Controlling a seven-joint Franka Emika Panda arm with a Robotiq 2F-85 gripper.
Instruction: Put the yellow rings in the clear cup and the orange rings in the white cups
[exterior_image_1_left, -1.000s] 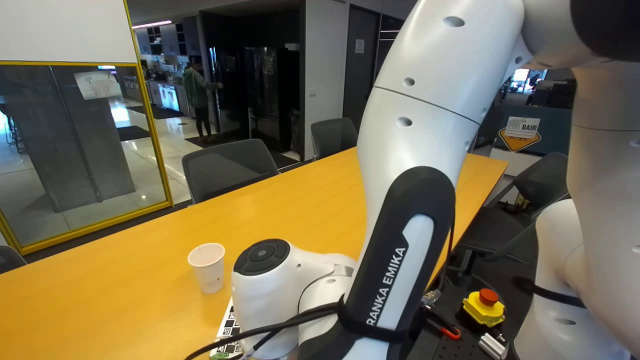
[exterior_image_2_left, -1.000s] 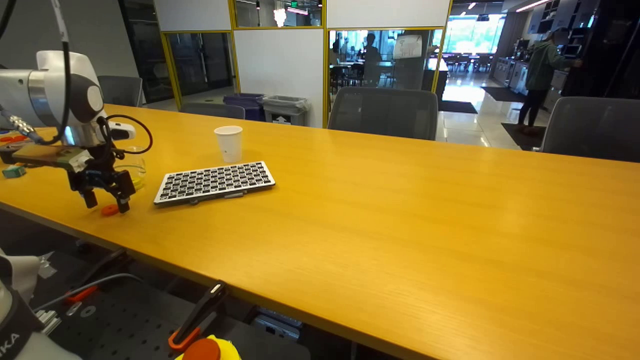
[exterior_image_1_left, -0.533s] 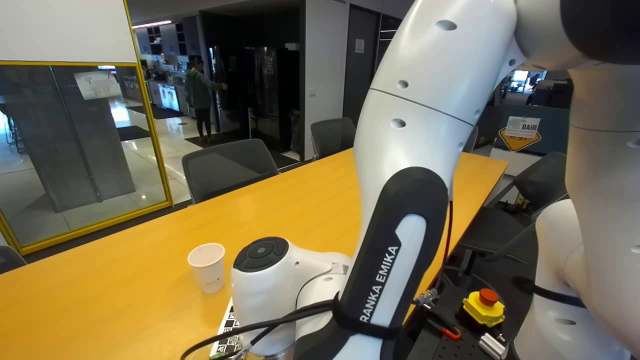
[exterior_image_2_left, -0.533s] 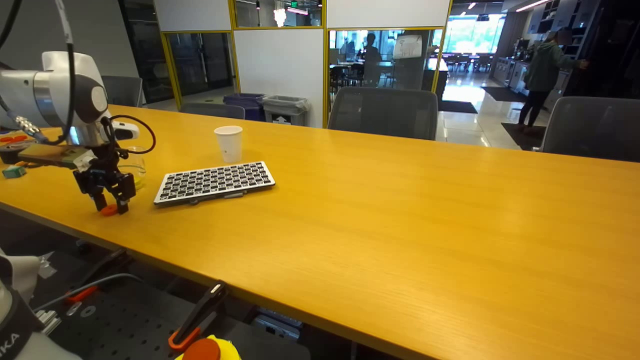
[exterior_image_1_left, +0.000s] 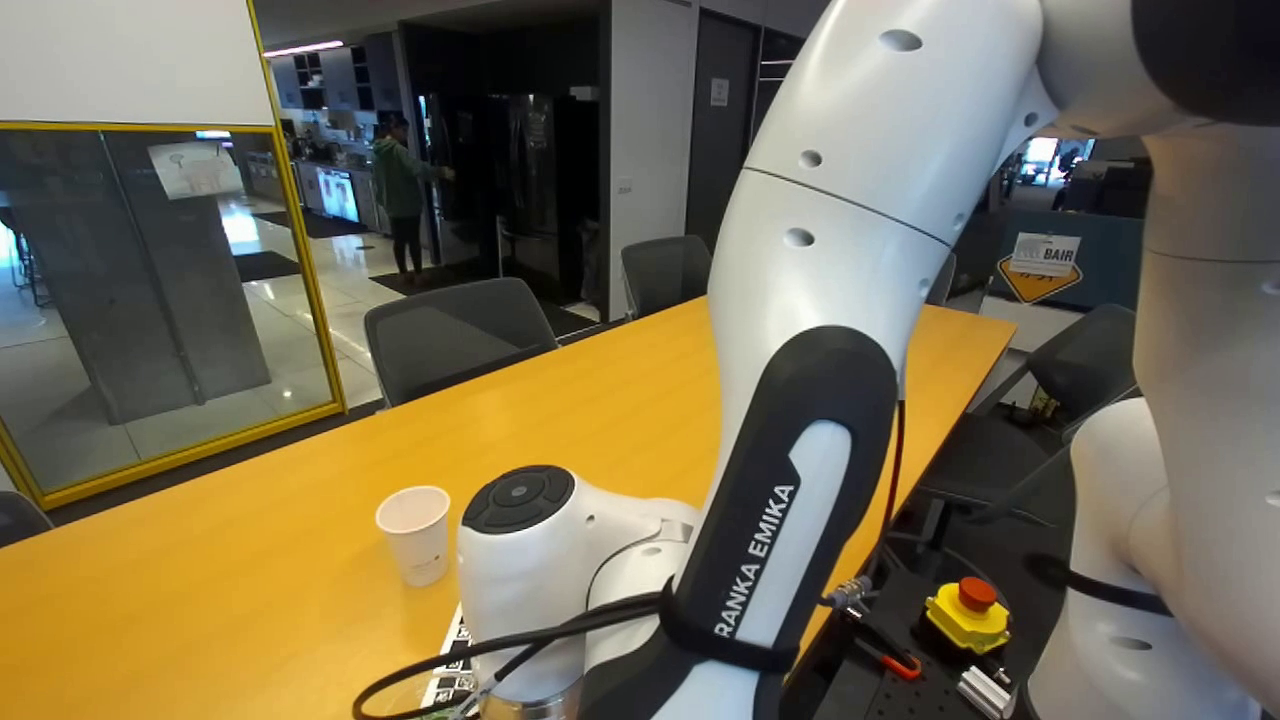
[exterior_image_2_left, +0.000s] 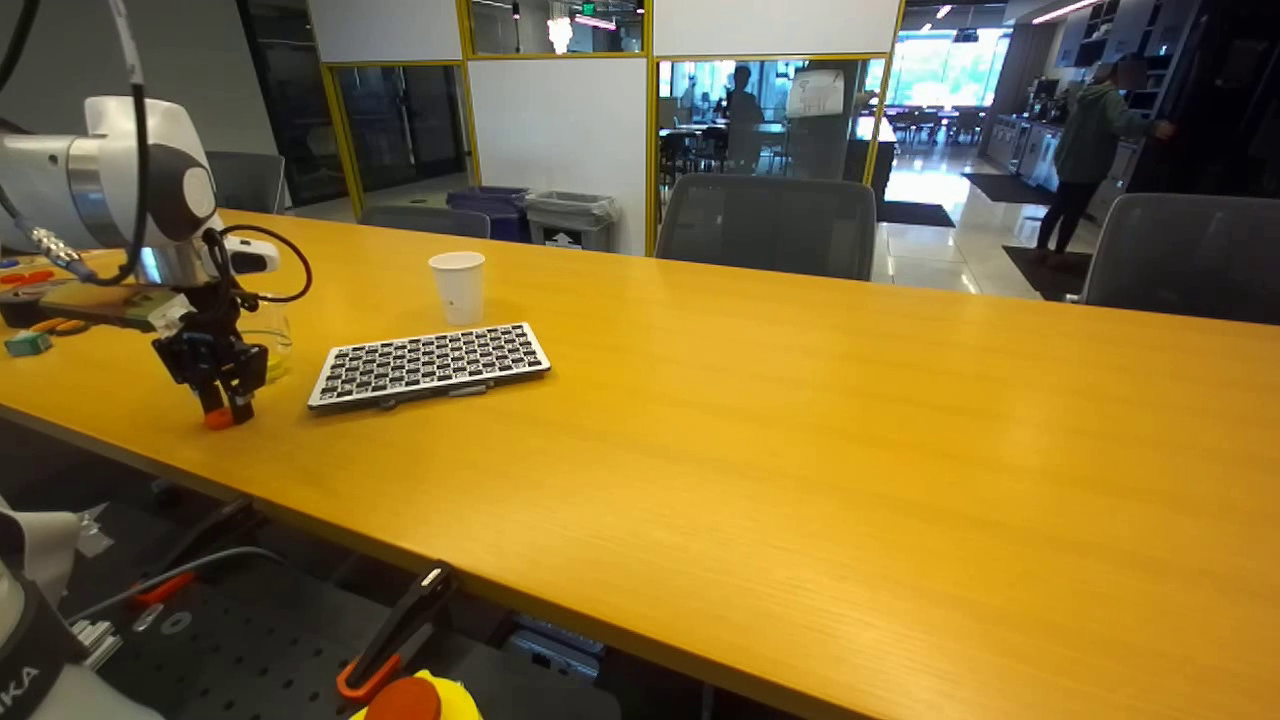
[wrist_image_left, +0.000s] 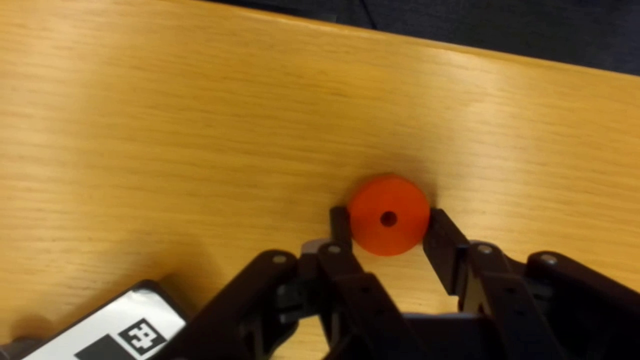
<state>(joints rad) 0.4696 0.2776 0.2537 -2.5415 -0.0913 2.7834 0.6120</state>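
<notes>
An orange ring (wrist_image_left: 370, 235) sits between the two fingertips of my gripper (wrist_image_left: 388, 219), with a black pad (wrist_image_left: 341, 225) touching each side. In an exterior view the gripper (exterior_image_2_left: 228, 412) points down and is shut on this orange ring (exterior_image_2_left: 216, 420), at or barely above the table; which of these I cannot tell. Just behind the gripper stands the clear cup (exterior_image_2_left: 272, 340), partly hidden by it. Yellow shows low inside that cup, but separate yellow rings cannot be made out. A white cup (exterior_image_2_left: 460, 288) stands upright farther back, seen in both exterior views (exterior_image_1_left: 415, 540).
A checkered board (exterior_image_2_left: 430, 365) lies between the gripper and the white cup; its corner (wrist_image_left: 142, 335) shows in the wrist view. A green block (exterior_image_2_left: 28, 344) and small orange-red things (exterior_image_2_left: 28, 277) lie at the far left. The table's edge (wrist_image_left: 400, 40) runs close to the ring.
The fingers have come together from wide apart on either side of the orange ring and now grip it. The arm has shifted slightly in the last half second.
</notes>
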